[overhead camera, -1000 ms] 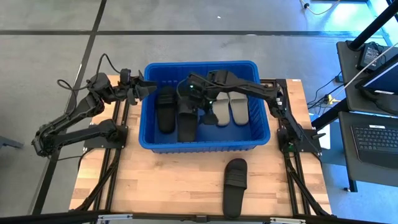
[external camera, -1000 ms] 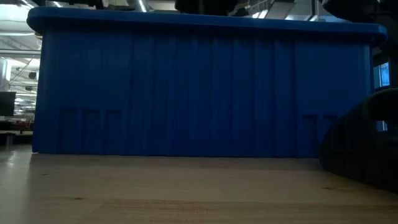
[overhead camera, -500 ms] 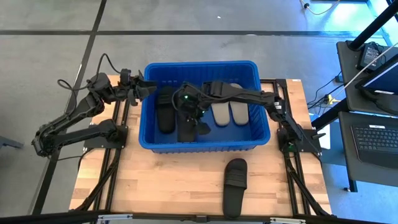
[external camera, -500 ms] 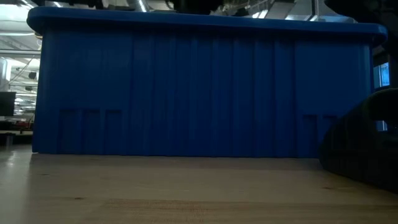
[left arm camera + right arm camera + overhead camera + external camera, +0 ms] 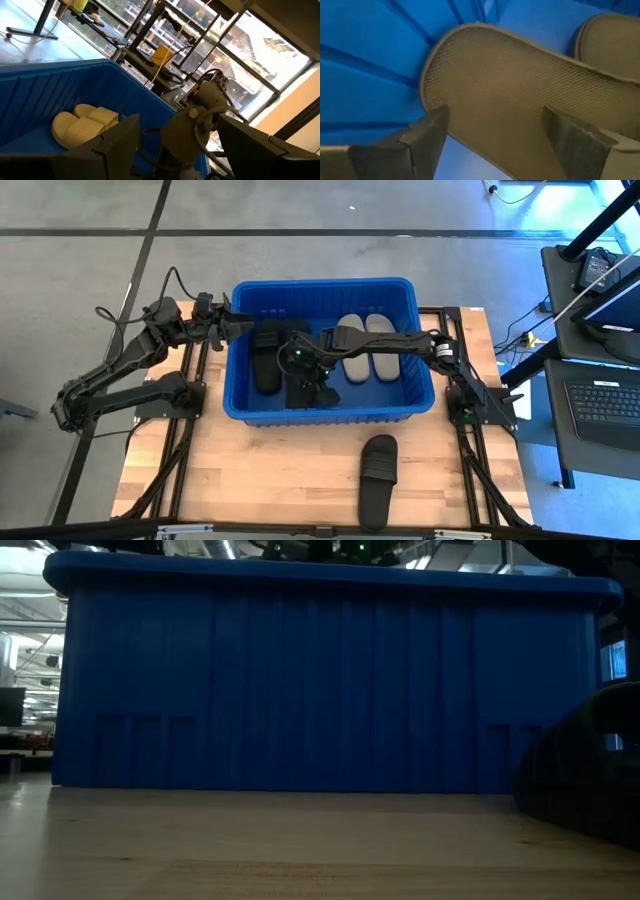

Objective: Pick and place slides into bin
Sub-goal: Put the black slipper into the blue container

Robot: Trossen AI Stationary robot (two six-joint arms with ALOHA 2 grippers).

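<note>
The blue bin [image 5: 415, 395] stands mid-table and fills the low view [image 5: 330, 690]. In it lie two light grey slides [image 5: 365, 345] side by side, also seen in the left wrist view [image 5: 82, 125], and black slides [image 5: 265, 355] at its left. My right gripper [image 5: 315, 375] is open, low inside the bin over a black slide [image 5: 520, 85], one finger on each side of its rounded end. My left gripper [image 5: 238, 326] is open and empty at the bin's far left corner [image 5: 180, 150]. One black slide [image 5: 378, 478] lies flat on the table in front of the bin. My right gripper's open fingers [image 5: 427, 137] stand close over the black slide's rounded end [image 5: 450, 75], coming from above. I cannot tell whether they touch it. The slide lies in the bin against its ribbed wall.
The bin's high walls [image 5: 330, 690] hide its inside from the low view. The black slide on the table shows at that view's right edge [image 5: 590, 770]. Bare wooden tabletop [image 5: 270, 480] lies in front of the bin. Desks with laptops [image 5: 600, 400] stand beyond the right edge.
My right gripper has gone from beside the grey slides toward the table's left edge and then toward the bin's near wall, over the black slides. The two grey slides are still partly covered by my right arm.
</note>
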